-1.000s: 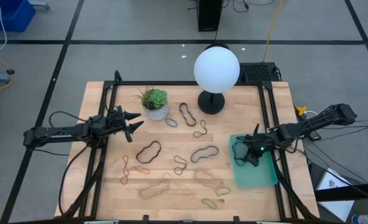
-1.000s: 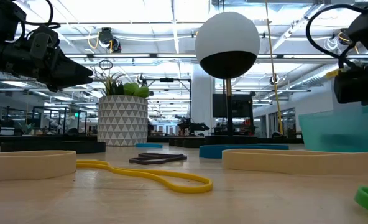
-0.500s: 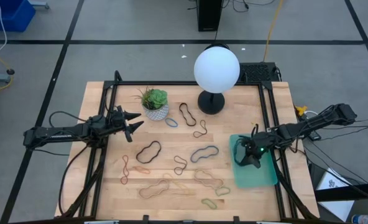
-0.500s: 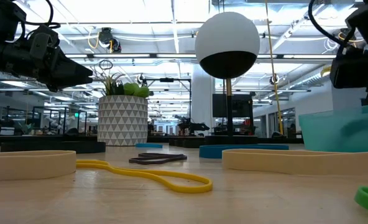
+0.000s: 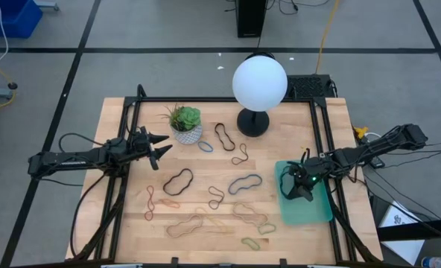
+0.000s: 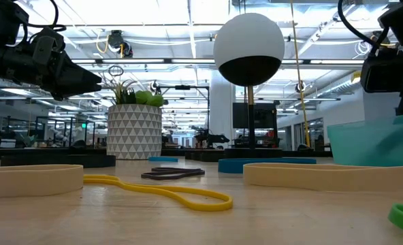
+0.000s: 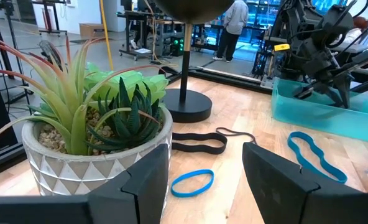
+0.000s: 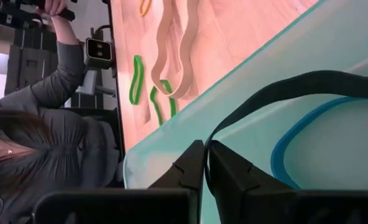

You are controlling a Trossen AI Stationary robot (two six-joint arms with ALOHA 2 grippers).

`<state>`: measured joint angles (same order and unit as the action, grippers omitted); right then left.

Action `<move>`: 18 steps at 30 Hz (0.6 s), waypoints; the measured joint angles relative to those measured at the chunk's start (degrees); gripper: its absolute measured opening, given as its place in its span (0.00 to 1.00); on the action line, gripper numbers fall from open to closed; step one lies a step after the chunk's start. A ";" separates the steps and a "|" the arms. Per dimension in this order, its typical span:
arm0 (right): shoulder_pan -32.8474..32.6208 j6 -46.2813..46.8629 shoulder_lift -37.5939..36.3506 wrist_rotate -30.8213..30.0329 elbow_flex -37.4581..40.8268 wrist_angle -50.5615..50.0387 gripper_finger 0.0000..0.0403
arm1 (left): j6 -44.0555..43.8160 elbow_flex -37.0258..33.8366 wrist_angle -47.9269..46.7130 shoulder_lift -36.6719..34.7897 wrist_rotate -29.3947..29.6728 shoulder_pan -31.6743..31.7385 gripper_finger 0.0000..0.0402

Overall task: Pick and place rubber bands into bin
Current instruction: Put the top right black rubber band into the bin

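Several rubber bands lie flat on the wooden table, among them a black one [image 5: 178, 180], a blue-grey one [image 5: 245, 183] and a tan one [image 5: 198, 223]. The teal bin [image 5: 313, 212] sits at the table's right edge, with a blue band [image 8: 296, 140] on its floor. My right gripper [image 5: 293, 189] hangs over the bin's far left part, shut on a black rubber band [image 8: 283, 87]. My left gripper [image 5: 161, 149] waits open above the table's left side, beside the plant pot [image 5: 186, 132], with nothing between its fingers [image 7: 147, 180]. My right gripper pinches the black band at one spot on its loop [image 8: 212, 138], between the two fingertips. The fingers slant down over the bin. The band arcs away from the fingertips above the bin's floor. Whether its far part rests on the floor I cannot tell.
A globe lamp [image 5: 259, 83] on a black base [image 5: 252, 123] stands at the table's far middle. More bands lie near it, black [image 5: 224, 136] and small blue [image 5: 205, 147]. A green band [image 5: 250, 243] lies near the front edge. A person [image 8: 41, 124] sits beyond the table.
My right gripper has turned at the wrist over the bin and shows slightly higher in the low view, with the black band still between its fingers.
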<state>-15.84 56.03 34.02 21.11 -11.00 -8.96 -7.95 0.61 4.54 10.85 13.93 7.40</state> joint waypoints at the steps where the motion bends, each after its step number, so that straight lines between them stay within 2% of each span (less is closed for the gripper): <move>1: 0.00 -0.42 0.00 0.01 0.00 0.08 0.05 | -0.02 0.00 0.00 0.00 0.00 0.00 0.53; 10: 0.00 -5.95 0.00 -0.05 -0.07 0.14 0.05 | 0.02 0.01 0.00 0.00 0.00 0.02 0.53; 18: 0.02 -7.34 0.00 -0.07 -0.07 0.12 0.07 | 0.03 0.02 0.00 0.00 0.00 0.00 0.53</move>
<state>-15.81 48.69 34.02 21.04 -11.07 -8.84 -7.92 0.62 4.54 10.85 13.93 7.40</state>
